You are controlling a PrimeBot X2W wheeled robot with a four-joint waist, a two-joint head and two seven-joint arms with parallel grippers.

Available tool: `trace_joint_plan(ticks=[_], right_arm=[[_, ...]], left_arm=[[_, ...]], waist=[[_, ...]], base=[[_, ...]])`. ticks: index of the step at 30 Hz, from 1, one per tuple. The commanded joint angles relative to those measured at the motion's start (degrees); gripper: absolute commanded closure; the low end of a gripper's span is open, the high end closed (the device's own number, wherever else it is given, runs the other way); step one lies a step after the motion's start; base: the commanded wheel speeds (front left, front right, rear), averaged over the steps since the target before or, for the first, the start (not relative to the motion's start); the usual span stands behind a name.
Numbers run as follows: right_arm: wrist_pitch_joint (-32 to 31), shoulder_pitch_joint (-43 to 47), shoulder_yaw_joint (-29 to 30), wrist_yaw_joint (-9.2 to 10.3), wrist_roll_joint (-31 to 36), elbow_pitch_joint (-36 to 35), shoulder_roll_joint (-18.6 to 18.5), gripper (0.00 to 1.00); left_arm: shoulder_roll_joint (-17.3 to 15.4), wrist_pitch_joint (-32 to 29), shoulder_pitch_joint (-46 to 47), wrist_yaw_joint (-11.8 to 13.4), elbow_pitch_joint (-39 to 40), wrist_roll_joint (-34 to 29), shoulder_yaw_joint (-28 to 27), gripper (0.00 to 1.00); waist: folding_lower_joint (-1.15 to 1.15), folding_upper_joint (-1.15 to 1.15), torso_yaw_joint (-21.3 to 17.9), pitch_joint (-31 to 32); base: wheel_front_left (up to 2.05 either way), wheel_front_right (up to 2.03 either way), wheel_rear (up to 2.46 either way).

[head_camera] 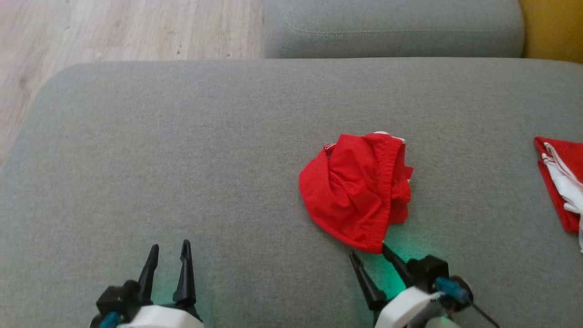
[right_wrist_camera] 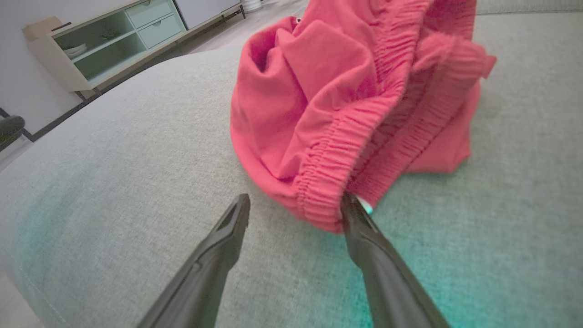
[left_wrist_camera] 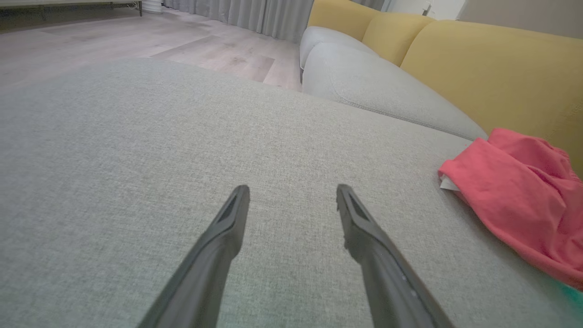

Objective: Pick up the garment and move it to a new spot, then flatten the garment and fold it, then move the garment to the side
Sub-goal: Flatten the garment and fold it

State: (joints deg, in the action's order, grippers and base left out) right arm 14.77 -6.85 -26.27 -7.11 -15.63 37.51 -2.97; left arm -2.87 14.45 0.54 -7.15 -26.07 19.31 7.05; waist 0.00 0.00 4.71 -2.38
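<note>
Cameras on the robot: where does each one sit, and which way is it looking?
Head view: on the robot's head, looking down at the grey cushion and red garment; left gripper and right gripper show at the bottom.
Left wrist view: on the left wrist, looking along its open fingers across the cushion toward the yellow backrest.
Right wrist view: on the right wrist, looking along its open fingers at the garment, close up.
Shared: both wrist views see the red garment on the grey cushion.

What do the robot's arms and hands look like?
The left end effector and right end effector each have two long, black, tapering fingers on a black base. Behind are white forearm shells; the right one bears a blue connector and thin black cable.
</note>
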Motion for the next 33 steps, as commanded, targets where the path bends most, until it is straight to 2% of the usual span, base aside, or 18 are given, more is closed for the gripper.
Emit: trace_joint_plan(ticks=[1,3,4,5,6,7,12,16,19,22,28,31,33], right_arm=[[0.23,-3.52,-1.19,-0.37,0.25,-0.97,0.09,0.05],[0.23,-4.2,-1.19,-0.37,0.49,-0.82,0.09,0.12],[0.23,-4.46,-1.19,-0.37,0.58,-0.78,0.09,0.26],[0.23,-4.74,-1.34,-0.37,0.67,-0.71,0.09,0.69],[0.23,-4.74,-1.34,-0.37,0.67,-0.71,0.09,0.69],[0.23,-5.03,-1.57,-0.37,0.44,-0.93,0.09,1.0],[0.23,-10.53,-5.05,-0.37,-3.55,-8.23,0.09,1.0],[0.23,-21.77,-8.43,-0.37,-7.21,-17.06,0.09,1.0],[0.23,-29.9,-7.66,-0.37,-9.81,-22.13,0.09,1.0],[0.23,-33.57,-5.81,-0.37,-12.72,-24.01,0.09,1.0],[0.23,-28.19,-2.09,-0.37,-15.53,-21.81,0.05,1.0],[0.23,-21.58,0.25,-0.37,-16.03,-18.97,-2.33,1.0],[0.23,-17.23,2.07,-0.37,-16.08,-16.1,-5.21,1.0]], left_arm=[[-0.01,0.54,2.88,-0.24,1.03,0.84,-1.75,0.0],[-0.01,0.54,3.01,-0.24,0.92,1.33,-1.75,0.0],[-0.01,0.54,3.01,-0.24,0.81,1.77,-1.86,0.0],[-0.01,0.54,3.04,-0.24,0.71,2.11,-1.93,0.0],[-0.01,0.54,3.04,-0.24,0.71,2.11,-1.93,0.0],[-0.01,0.54,3.1,-0.25,0.64,2.16,-1.9,0.0],[-0.01,0.55,3.61,-0.27,0.2,2.75,-1.13,0.0],[-0.01,0.55,3.94,-0.29,-0.15,3.14,-0.27,0.0],[-0.01,0.55,3.93,-0.3,-0.53,3.52,0.74,0.0],[-0.01,0.55,3.35,-0.31,-0.62,3.87,0.87,0.0],[-0.01,0.55,1.17,-0.31,-0.37,4.17,-0.76,0.0],[-0.01,0.55,0.57,-0.32,-0.15,4.29,-1.01,0.0],[-0.01,0.55,0.84,-0.32,0.07,4.5,-0.84,0.0]], waist=[[0.0,0.0,0.49,-0.41],[0.0,0.0,0.83,-0.67],[0.0,0.0,1.0,-0.79],[0.0,0.0,1.19,-0.89],[0.0,0.0,1.19,-0.89],[0.0,0.0,1.39,-0.99],[0.0,0.0,3.07,-1.29],[0.0,0.0,5.03,-0.85],[0.0,0.0,7.28,-0.11],[0.0,0.0,8.79,0.49],[0.0,0.0,8.3,0.63],[0.0,0.0,6.99,0.1],[0.0,0.0,6.03,-0.66]], base=[[0.0,0.0,0.0],[0.0,0.0,0.0],[0.0,0.0,0.0],[0.0,0.0,0.0],[0.0,0.0,0.0],[0.0,0.0,0.0],[0.0,0.0,0.0],[0.0,0.0,0.0],[0.0,0.0,0.0],[0.0,0.0,0.0],[0.0,0.0,0.0],[0.0,0.0,0.0],[0.0,0.0,0.0]])
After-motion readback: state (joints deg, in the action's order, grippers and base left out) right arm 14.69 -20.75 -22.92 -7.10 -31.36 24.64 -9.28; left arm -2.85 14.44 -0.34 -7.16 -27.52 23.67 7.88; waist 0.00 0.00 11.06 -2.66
